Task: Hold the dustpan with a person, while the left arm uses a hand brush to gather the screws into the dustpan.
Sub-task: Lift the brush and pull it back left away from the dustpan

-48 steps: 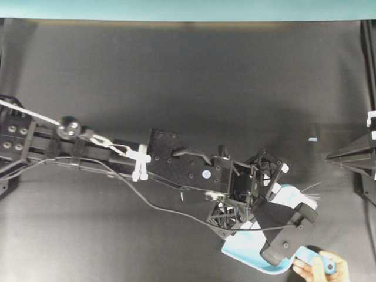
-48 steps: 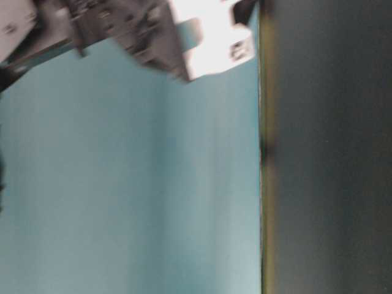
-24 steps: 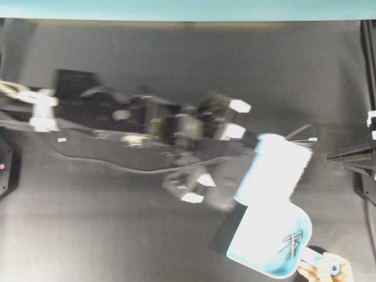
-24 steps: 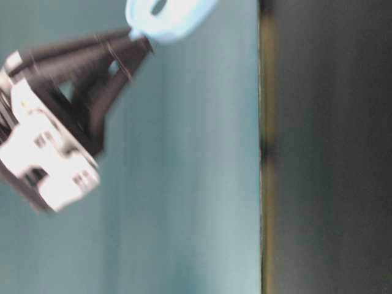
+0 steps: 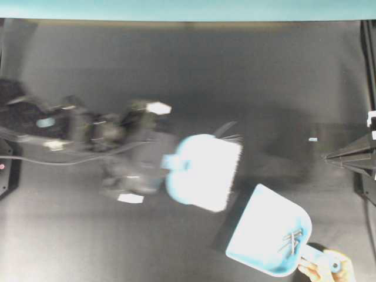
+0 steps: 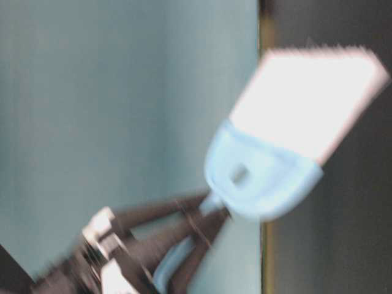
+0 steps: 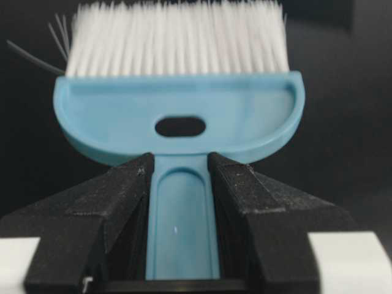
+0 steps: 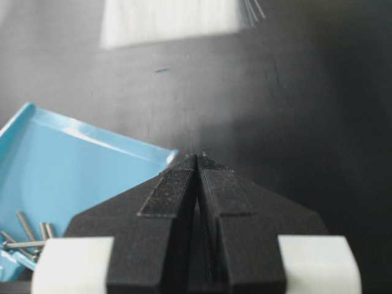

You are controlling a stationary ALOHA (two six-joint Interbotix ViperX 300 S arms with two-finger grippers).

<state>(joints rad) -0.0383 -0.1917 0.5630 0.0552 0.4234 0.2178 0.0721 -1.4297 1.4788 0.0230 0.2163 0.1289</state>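
Observation:
The light blue dustpan (image 5: 267, 235) lies at the front right, mouth toward the upper left, with the screws (image 5: 291, 241) gathered near its back. A person's hand (image 5: 324, 271) holds its handle. My left gripper (image 5: 166, 164), blurred, is shut on the hand brush (image 5: 205, 172), held left of the dustpan and apart from it. The left wrist view shows the jaws closed on the brush handle (image 7: 182, 220), bristles (image 7: 177, 37) pointing away. My right gripper (image 5: 326, 157) is shut and empty at the right edge. Its wrist view shows the dustpan (image 8: 73, 171) and screws (image 8: 27, 236).
A tiny light blue speck (image 5: 312, 139) lies on the black mat between the brush and my right gripper. The teal wall (image 5: 188, 9) borders the far edge. The table-level view shows the blurred brush (image 6: 288, 153) against that wall.
My left arm has swung left with the brush, from over the dustpan to well clear of it. The dustpan now lies uncovered with screws in it. The right arm has not moved.

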